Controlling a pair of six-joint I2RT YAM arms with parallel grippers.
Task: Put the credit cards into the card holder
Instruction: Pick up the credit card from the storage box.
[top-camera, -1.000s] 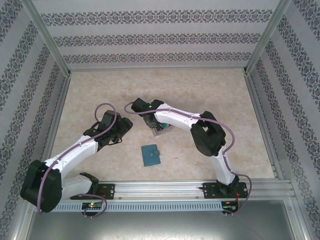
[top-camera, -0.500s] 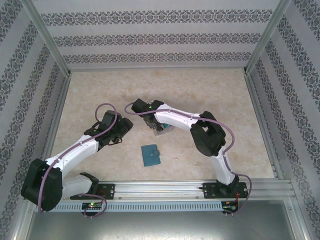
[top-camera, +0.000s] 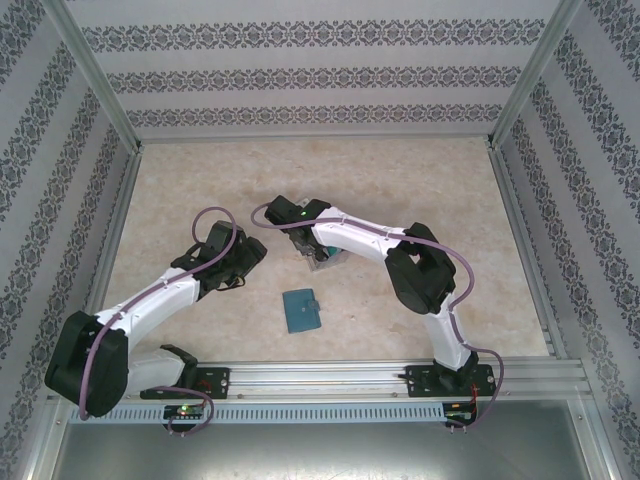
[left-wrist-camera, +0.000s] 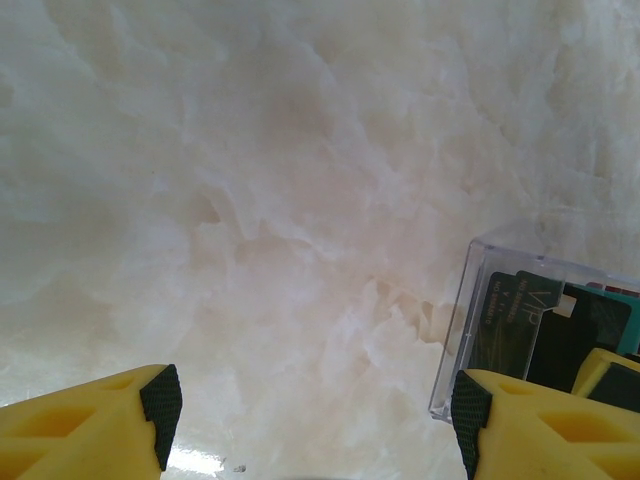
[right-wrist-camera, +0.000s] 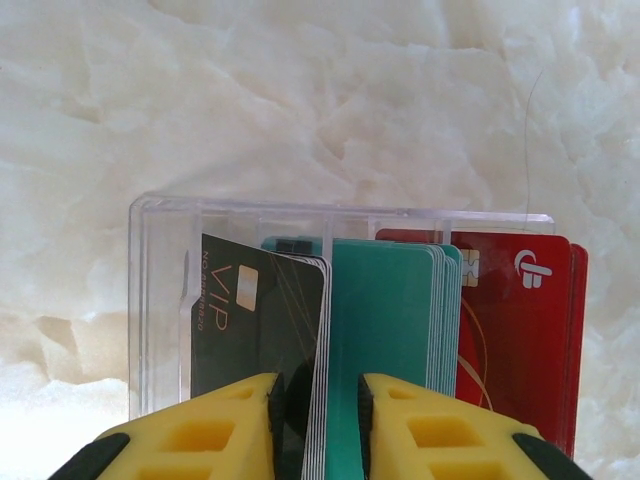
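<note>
Card holder (top-camera: 301, 310) position, overhead view: it lies flat and closed on the pale marbled table (top-camera: 400, 180), near the front edge and between the two arms, with its snap tab on the right edge. It is well apart from both grippers. Beyond it, towards the middle of the table, stands a clear tray (top-camera: 322, 256). The right gripper (top-camera: 312, 254) reaches down into this tray. The left gripper (top-camera: 246, 258) hangs to the left of the tray, apart from it. Left wrist view: the left gripper (left-wrist-camera: 315, 405) has its yellow fingers spread wide, with bare table between them and nothing held. The corner of the clear tray (left-wrist-camera: 470, 330) sits at the right, with a dark card (left-wrist-camera: 510, 320) upright behind its wall. Right wrist view: the credit cards (right-wrist-camera: 385, 310) stand on edge, side by side, inside the clear tray (right-wrist-camera: 160, 300). A dark card (right-wrist-camera: 250, 310) marked VIP is on the left, a stack of teal cards (right-wrist-camera: 390, 330) in the middle, and red cards (right-wrist-camera: 520, 320) on the right. The right gripper (right-wrist-camera: 320, 400) has its fingers drawn close together, straddling the thin edges of a few cards where the dark card meets the teal stack. Whether the pads actually press on those cards cannot be told from this angle.
</note>
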